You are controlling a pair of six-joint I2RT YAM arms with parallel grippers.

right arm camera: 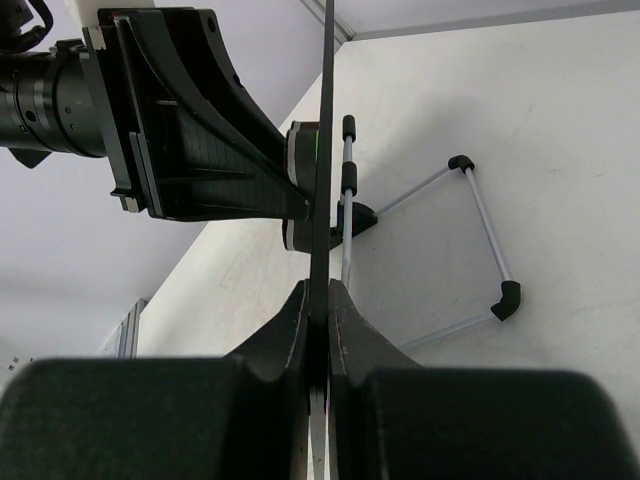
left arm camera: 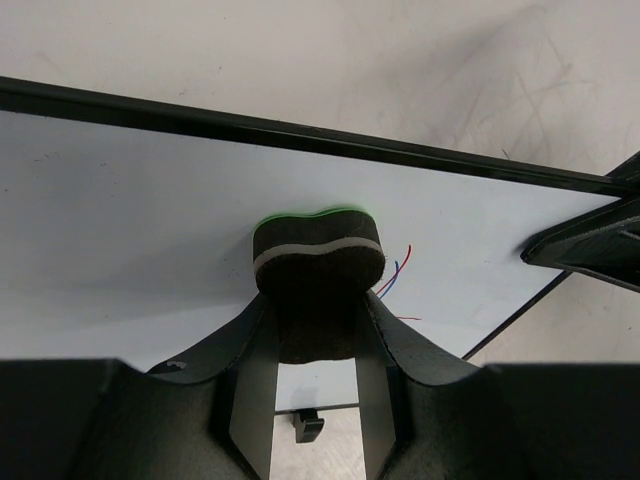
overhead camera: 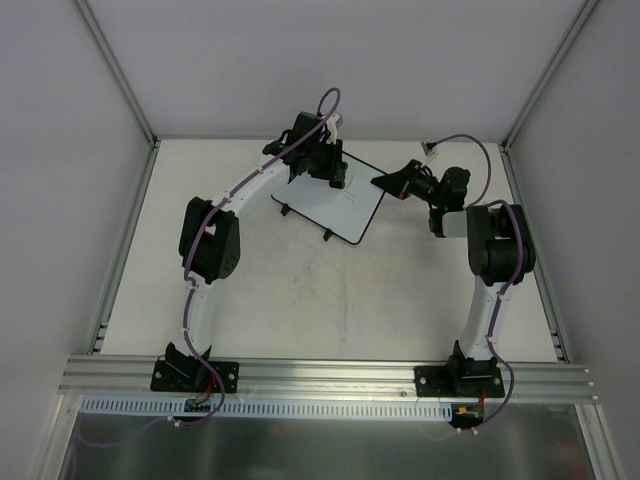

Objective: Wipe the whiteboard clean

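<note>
The whiteboard (overhead camera: 345, 207) stands tilted at the back middle of the table, with a thin black frame and black feet. In the left wrist view its white face (left arm camera: 120, 220) carries thin red and blue pen lines (left arm camera: 396, 275). My left gripper (overhead camera: 325, 165) is shut on a dark felt eraser (left arm camera: 318, 252) with a green underside, pressed against the board's face just left of the lines. My right gripper (overhead camera: 392, 183) is shut on the board's right edge (right arm camera: 322, 150); its fingers (right arm camera: 345, 330) clamp the frame. The eraser (right arm camera: 297, 150) shows on the board's left side there.
A wire stand (right arm camera: 485, 235) props the board from behind on the table. White enclosure walls (overhead camera: 320, 60) close the back and sides. An aluminium rail (overhead camera: 330, 375) holding both arm bases runs along the near edge.
</note>
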